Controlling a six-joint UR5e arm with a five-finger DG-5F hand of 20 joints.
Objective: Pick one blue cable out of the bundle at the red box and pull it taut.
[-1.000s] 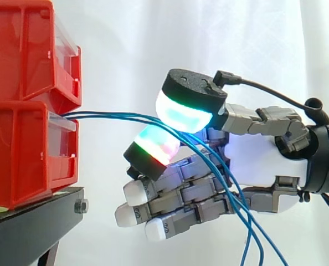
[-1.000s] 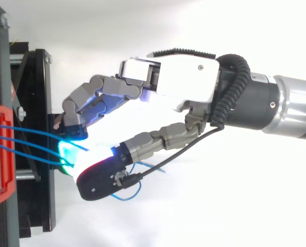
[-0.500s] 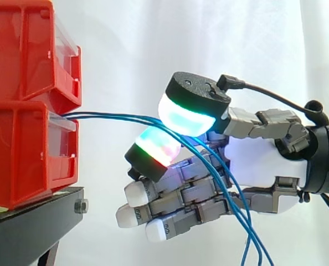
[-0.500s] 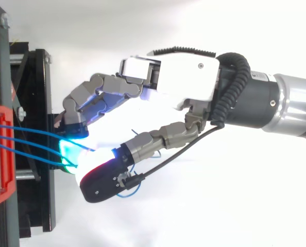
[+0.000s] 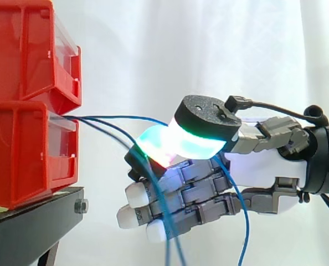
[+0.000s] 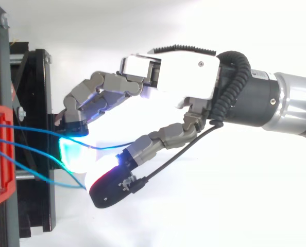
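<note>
Hanging behind the work, the white curtain (image 5: 181,44) is forming the backdrop. The red bins (image 5: 26,138) are sitting stacked on the black stand (image 5: 26,221) at the left of the side view. The hand (image 5: 258,166) is reaching in from the right, level with the lower bin.

The thumb pad (image 5: 195,145) and one finger pad (image 5: 153,145) are pressing together, apparently clamping on one blue cable (image 5: 126,117). The remaining fingers are curling underneath.

Task progress, judged from the present state:
- Selection appears complete. The blue cable is running apart from the other cables (image 5: 113,134), which are drooping from the lower bin's front and trailing down across the lower fingers.
- Tensioning is not yet done. The blue cable is spanning from the bin front to the pinch in a shallow bow, and its free end is hanging loose behind the thumb.
- What is left is drawing the hand away from the bin until the span is straightening.
</note>
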